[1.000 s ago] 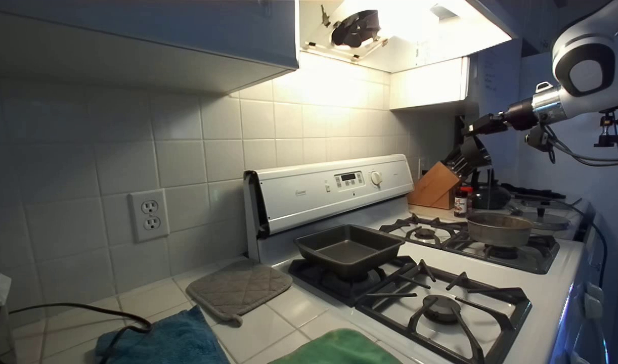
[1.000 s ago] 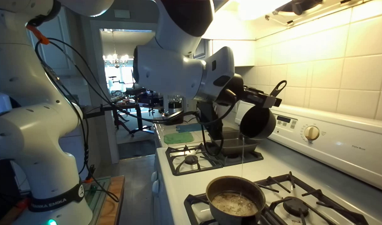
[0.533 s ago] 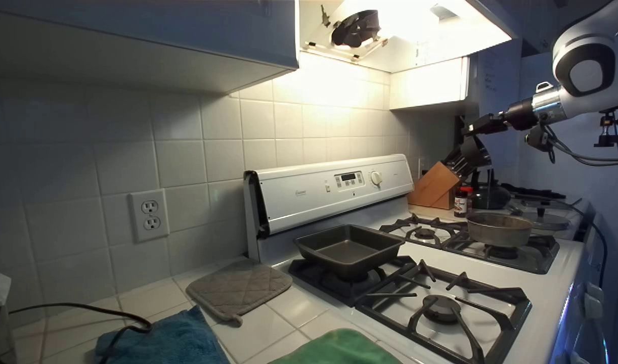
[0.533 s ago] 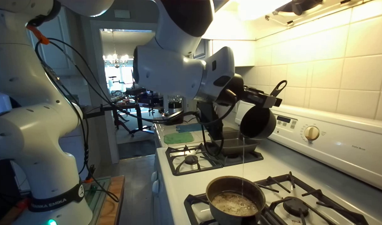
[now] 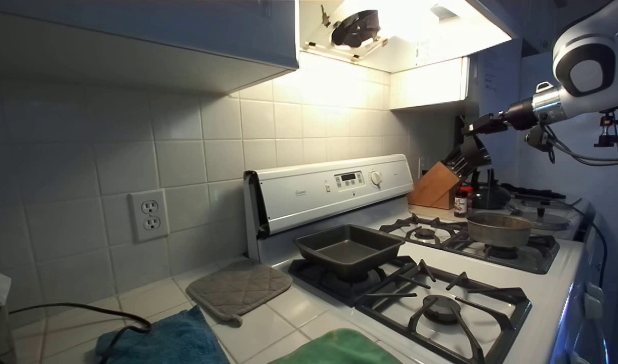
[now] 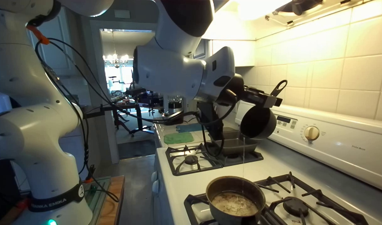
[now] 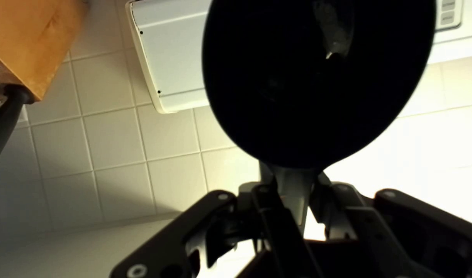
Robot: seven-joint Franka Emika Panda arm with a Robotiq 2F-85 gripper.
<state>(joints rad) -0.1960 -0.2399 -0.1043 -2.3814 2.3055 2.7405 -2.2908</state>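
In an exterior view, a baking pan [image 5: 348,248] sits on the stove [image 5: 549,290]. In an exterior view, a tilted black cup [image 6: 258,122] trickles into a pot [image 6: 227,186]. In the wrist view, the fingers [image 7: 286,237], nearly closed, grip the cup's handle [image 7: 296,183].

Held cup [image 6: 258,123] in every view

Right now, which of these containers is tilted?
The black cup held in the gripper: it leans, a thin stream falling from it. The round pot and square pan stand level.
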